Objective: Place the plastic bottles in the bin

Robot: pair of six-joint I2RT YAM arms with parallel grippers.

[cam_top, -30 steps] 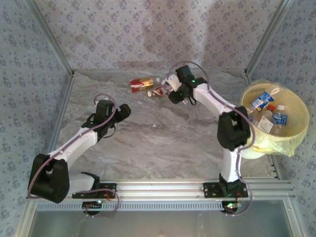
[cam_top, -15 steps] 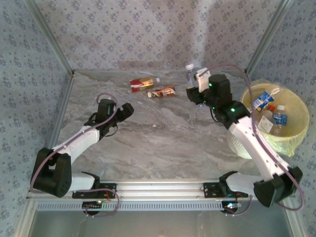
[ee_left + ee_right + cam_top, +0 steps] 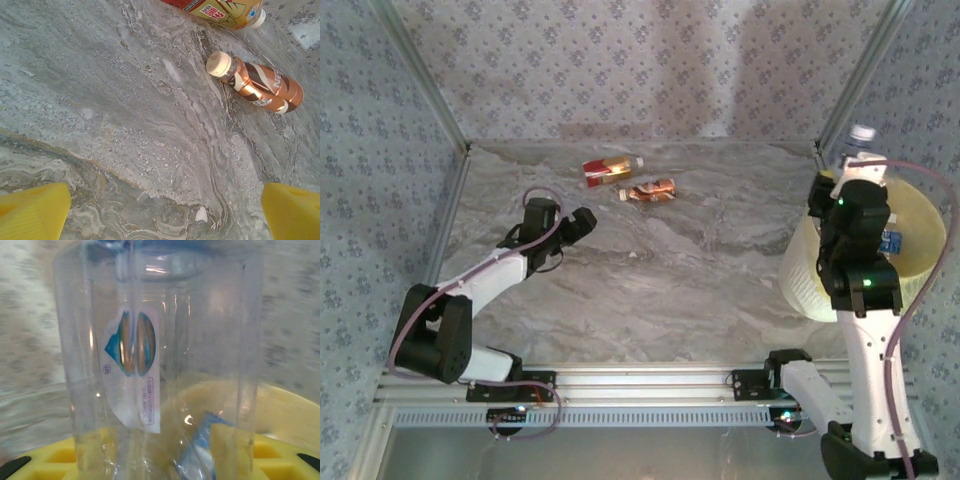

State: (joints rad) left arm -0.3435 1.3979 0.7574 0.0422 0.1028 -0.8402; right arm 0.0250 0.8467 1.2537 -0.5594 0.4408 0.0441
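Carry step: right fingers point(image 3: 853, 172) clamp a clear bottle point(image 3: 160, 340) upright over the bin point(image 3: 802, 275) rim. The next move calls for reaching further over the bin's mouth, then letting go. Bottle is see-through and uncrushed, with a blue-and-white label. Left fingers point(image 3: 35, 210) are spread wide and empty, well left of the bin, low over the bench point(image 3: 720, 260) near a red bottle point(image 3: 610, 168) and a brown bottle point(image 3: 652, 189).

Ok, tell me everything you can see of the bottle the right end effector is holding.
The clear bottle is thin, see-through plastic with creased walls and a white label bearing a blue and orange mark. It looks empty. It stands roughly upright, cap on top, clamped around its lower body between the yellow pads of the right end effector, which is shut on it. It is raised in the air at the left rim of the pale-yellow bin, touching nothing else.
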